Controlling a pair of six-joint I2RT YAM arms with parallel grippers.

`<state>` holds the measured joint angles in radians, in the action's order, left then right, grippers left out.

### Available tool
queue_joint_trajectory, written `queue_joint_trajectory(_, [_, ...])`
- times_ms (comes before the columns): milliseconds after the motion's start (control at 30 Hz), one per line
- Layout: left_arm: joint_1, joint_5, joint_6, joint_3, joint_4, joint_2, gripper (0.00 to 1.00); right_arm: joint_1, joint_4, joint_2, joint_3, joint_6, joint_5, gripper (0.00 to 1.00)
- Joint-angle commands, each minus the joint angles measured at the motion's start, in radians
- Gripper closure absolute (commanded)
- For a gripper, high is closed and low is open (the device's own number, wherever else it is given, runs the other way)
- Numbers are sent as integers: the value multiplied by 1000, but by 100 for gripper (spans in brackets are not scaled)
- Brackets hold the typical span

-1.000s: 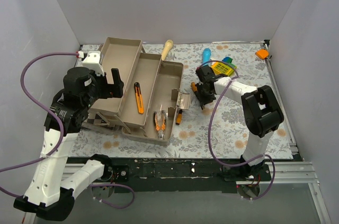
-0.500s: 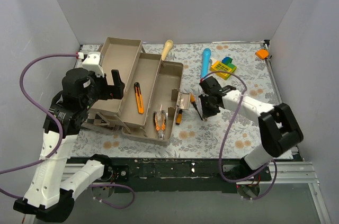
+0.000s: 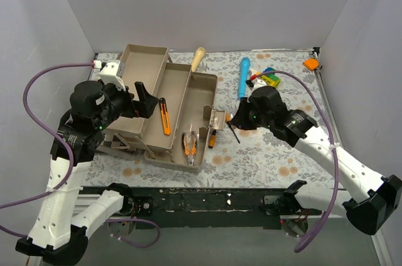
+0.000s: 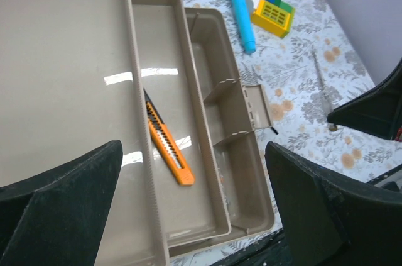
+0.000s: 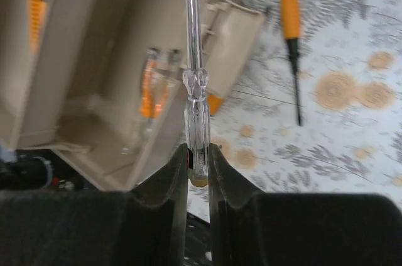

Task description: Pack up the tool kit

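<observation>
The tan toolbox (image 3: 204, 90) lies open on the left of the floral mat. An orange utility knife (image 3: 164, 116) lies in its tray and orange-handled pliers (image 3: 190, 143) in the bottom. My right gripper (image 5: 198, 153) is shut on a clear-handled screwdriver (image 5: 196, 102), with the shaft pointing over the box's right edge. It sits just right of the box in the top view (image 3: 240, 118). An orange-and-black screwdriver (image 5: 290, 27) lies on the mat beside it. My left gripper (image 4: 193, 153) is wide open and empty above the tray and the knife (image 4: 166, 146).
A blue cylindrical tool (image 3: 243, 77) and a yellow toy block (image 3: 270, 80) lie behind my right gripper. A wooden handle (image 3: 198, 58) lies behind the box, and a small orange object (image 3: 309, 63) sits at the far right corner. Another small orange-handled tool (image 3: 211, 141) lies against the box's right side.
My right arm has swung its elbow out to the right and stretched, turning the gripper and its clear screwdriver toward the toolbox. My left gripper has edged slightly right.
</observation>
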<state>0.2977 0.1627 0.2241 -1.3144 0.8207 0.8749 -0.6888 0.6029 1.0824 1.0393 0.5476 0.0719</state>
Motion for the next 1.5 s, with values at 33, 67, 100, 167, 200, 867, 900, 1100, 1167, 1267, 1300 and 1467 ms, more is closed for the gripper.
queue_joint_trajectory(33, [-3,71,49,17,-40,-19,2,-181,-222,108,151,132,-21,99])
queue_joint_trajectory(67, [-3,60,49,17,-32,-22,2,-220,-250,144,184,140,-6,99])
queue_joint_trajectory(100, [-5,43,47,18,-28,-27,2,-250,-274,172,215,143,6,99])
queue_joint_trajectory(167, [-3,31,43,20,-22,-45,2,-294,-314,244,286,156,12,99])
queue_joint_trajectory(200, [-5,38,44,18,-19,-48,2,-311,-330,282,326,167,5,99])
queue_joint_trajectory(867, [-2,18,218,175,-181,-91,43,-486,-520,465,501,167,20,99])
queue_joint_trajectory(900, [-5,6,225,184,-189,-100,43,-489,-523,462,495,166,20,99])
queue_joint_trajectory(1100, [-3,-6,270,222,-255,-106,38,-509,-531,445,470,153,17,99])
queue_joint_trajectory(1167, [-3,38,271,221,-255,-77,55,-518,-534,442,472,146,20,99])
queue_joint_trajectory(1267, [-2,77,271,222,-265,-60,85,-525,-520,441,473,134,31,99])
queue_joint_trajectory(1300, [-5,78,268,224,-268,-63,92,-525,-512,438,470,132,41,99])
queue_joint_trajectory(1467, [-5,84,218,189,-264,-67,100,-523,-465,372,414,98,164,83])
